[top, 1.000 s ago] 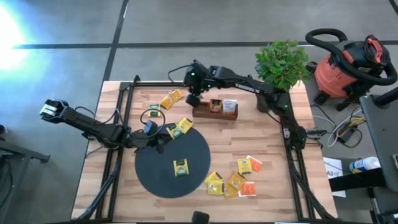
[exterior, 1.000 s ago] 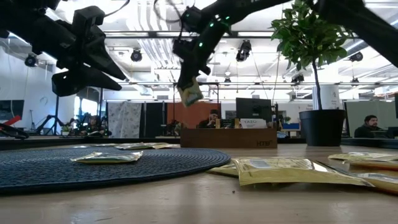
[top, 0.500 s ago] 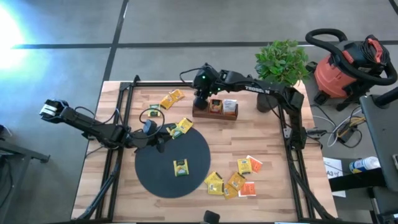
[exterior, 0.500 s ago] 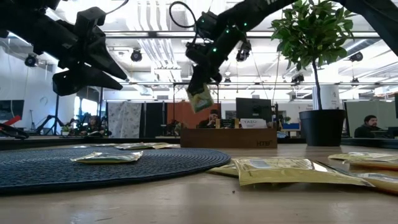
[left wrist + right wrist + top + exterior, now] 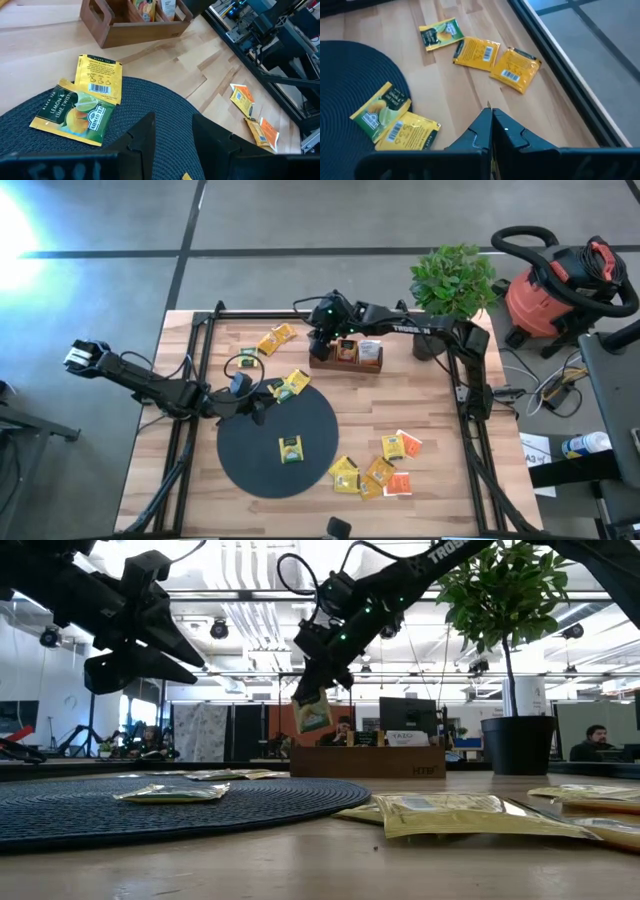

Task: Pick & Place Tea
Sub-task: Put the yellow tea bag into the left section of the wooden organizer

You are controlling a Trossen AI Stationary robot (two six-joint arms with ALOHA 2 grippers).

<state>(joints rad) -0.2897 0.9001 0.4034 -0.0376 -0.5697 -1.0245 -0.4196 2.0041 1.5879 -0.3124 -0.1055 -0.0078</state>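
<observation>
So the left end effector (image 5: pixel 262 406) hovers over the black mat's (image 5: pixel 315 445) left edge, fingers parted, nothing in them. One tea packet (image 5: pixel 291 448) lies mid-mat. Further right, the right end effector (image 5: pixel 318 700) is clamped on a yellow tea packet (image 5: pixel 312 714), up in the air just by the wooden tray's (image 5: pixel 346 364) left end.

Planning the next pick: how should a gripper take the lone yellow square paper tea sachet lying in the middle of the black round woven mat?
The yellow sachet lies flat on the mat, apart from the others. Probably best to come straight down from above and pinch across two opposite edges.
</observation>
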